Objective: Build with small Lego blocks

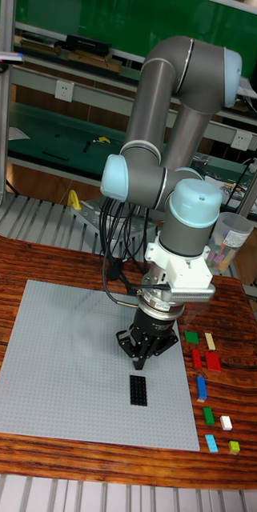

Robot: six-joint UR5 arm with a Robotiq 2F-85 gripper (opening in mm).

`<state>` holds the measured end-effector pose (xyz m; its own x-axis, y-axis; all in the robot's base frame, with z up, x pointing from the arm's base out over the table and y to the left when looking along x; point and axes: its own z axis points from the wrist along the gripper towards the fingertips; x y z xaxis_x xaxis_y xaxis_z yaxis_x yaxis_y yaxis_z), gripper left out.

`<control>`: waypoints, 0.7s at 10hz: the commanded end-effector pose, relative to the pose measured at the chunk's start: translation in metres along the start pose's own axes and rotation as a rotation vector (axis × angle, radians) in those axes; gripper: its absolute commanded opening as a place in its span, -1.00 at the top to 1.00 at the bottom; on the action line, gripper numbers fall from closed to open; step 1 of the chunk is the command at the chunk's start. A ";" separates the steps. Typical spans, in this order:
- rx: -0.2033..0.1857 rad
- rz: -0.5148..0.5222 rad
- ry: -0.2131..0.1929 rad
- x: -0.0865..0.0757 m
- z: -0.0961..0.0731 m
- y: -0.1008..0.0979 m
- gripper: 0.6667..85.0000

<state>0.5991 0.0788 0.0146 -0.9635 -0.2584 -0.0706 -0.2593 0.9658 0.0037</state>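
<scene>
Lego block (138, 390) — black, long — lies flat on the baseplate (56, 360), just below the tool (139, 362). Tool fingers appear drawn together, gripping nothing. Judged light, rigid, smooth-sided — grasp across its long sides. Spare blocks (202, 376) lie right of the tool on the surface (16, 256).

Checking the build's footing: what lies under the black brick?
The black brick sits on the gray baseplate, which lies on the wooden table. Anything directly beneath the brick is covered. The gripper hovers just above it.
</scene>
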 end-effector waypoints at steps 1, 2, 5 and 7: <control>0.006 0.011 -0.004 -0.001 -0.001 -0.003 0.98; 0.006 0.016 0.006 0.001 -0.001 -0.003 0.98; 0.014 0.012 0.012 0.003 -0.001 -0.005 0.98; 0.013 0.000 0.004 0.001 -0.001 -0.005 0.98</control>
<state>0.5978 0.0728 0.0145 -0.9639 -0.2591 -0.0607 -0.2586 0.9658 -0.0170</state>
